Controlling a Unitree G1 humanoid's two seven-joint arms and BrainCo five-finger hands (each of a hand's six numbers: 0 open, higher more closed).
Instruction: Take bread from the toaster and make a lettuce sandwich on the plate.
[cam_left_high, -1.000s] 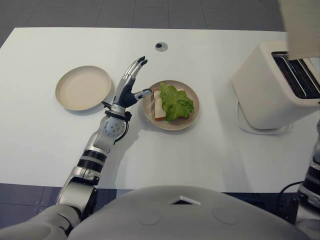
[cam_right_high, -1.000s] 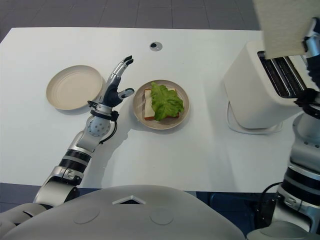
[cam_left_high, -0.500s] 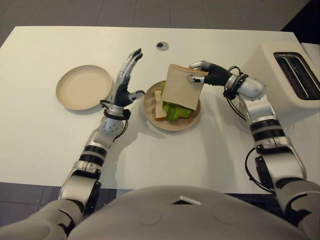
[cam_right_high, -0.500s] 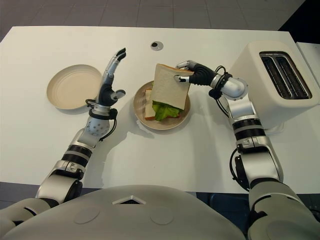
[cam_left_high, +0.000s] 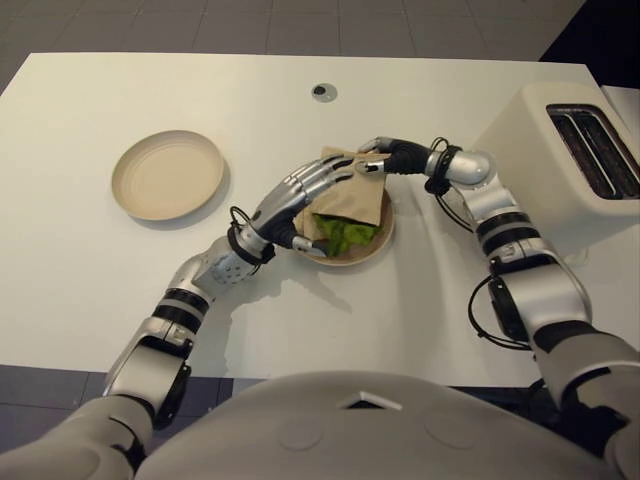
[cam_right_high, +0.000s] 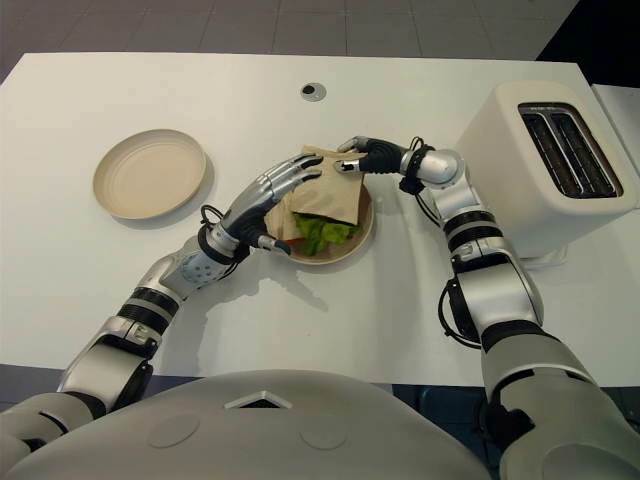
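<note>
A tan plate (cam_left_high: 347, 260) at the table's middle carries a bread slice with green lettuce (cam_left_high: 340, 233) on it. A second bread slice (cam_left_high: 358, 197) lies tilted over the lettuce, its far edge pinched by my right hand (cam_left_high: 380, 160), which is shut on it. My left hand (cam_left_high: 303, 192) stretches in from the left with its fingers straight, held over the far-left part of that top slice. The white toaster (cam_left_high: 560, 170) stands at the right, and both of its slots look dark.
A second, empty tan plate (cam_left_high: 167, 175) sits to the left. A small round hole (cam_left_high: 323, 92) marks the white table near its far edge. The toaster's cable (cam_right_high: 470, 255) loops at its base. Bare table runs along the front.
My right hand has lowered the bread slice from upright above the plate onto the lettuce. My left hand has tipped down from beside the plate to over the slice.
</note>
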